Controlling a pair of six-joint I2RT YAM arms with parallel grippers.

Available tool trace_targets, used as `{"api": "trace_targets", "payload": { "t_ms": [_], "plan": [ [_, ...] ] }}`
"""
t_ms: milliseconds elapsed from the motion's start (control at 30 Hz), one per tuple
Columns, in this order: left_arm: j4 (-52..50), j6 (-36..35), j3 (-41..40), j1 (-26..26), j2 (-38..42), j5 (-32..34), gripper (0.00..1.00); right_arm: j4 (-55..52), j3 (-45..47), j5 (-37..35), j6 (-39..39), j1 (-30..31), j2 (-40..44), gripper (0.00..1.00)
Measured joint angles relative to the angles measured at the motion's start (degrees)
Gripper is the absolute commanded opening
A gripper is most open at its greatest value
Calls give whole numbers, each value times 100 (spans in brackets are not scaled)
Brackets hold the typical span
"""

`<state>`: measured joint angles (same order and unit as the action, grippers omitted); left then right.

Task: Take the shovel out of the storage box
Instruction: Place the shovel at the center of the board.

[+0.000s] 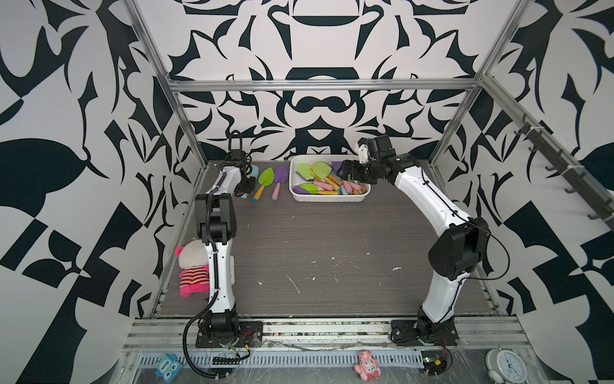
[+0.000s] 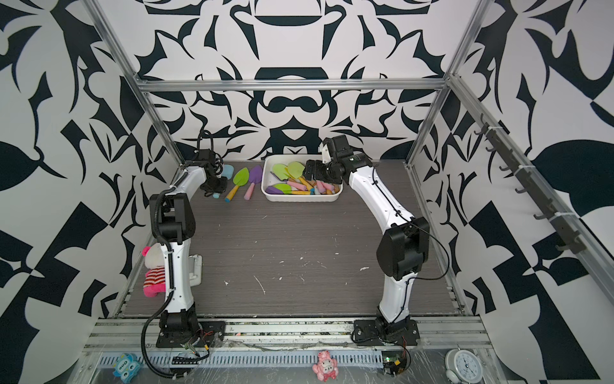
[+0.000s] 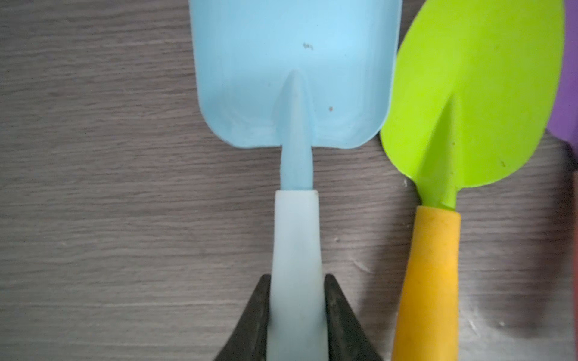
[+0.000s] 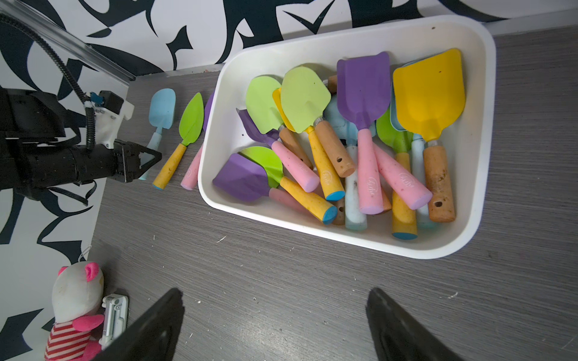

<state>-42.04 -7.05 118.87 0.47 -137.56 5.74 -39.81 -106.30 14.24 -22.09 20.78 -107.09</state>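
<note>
Counted three shovels already out on the worktop [image 1: 315,239], side by side just beside the storage box [image 4: 375,34] — blue shovel [image 3: 294,78], green shovel [image 3: 475,93], purple shovel [image 1: 280,174]. Found the left gripper [image 3: 296,281] closed round the blue shovel's pale handle, with the blade flat on the wood; judged it a set-down not yet let go. Saw the right gripper [image 4: 275,293] spread wide and empty, poised over the box's end. Reckoned plenty left — a jumbled heap of shovels inside. Spotted white cursive script on the pink handles [image 4: 370,184], too curly to read for sure.
</note>
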Motion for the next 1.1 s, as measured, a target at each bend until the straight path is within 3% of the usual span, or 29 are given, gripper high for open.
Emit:
{"api": "trace_targets", "payload": {
  "t_ms": [233, 533, 833, 1100],
  "plan": [
    [37, -7, 0, 2, 0, -2, 51, 0, 0, 13, 0, 0, 0, 94],
    [111, 90, -216, 17, 245, 94, 78, -232, -157, -9, 42, -17, -61, 94],
    [221, 442, -778, 94, 1919, 153, 84, -1003, -1578, -59, 166, -190, -1228, 91],
    [566, 1268, -1803, 11, 3477, -407, 88, -1602, -2765, -118, 293, -472, -2470, 84]
  ]
}}
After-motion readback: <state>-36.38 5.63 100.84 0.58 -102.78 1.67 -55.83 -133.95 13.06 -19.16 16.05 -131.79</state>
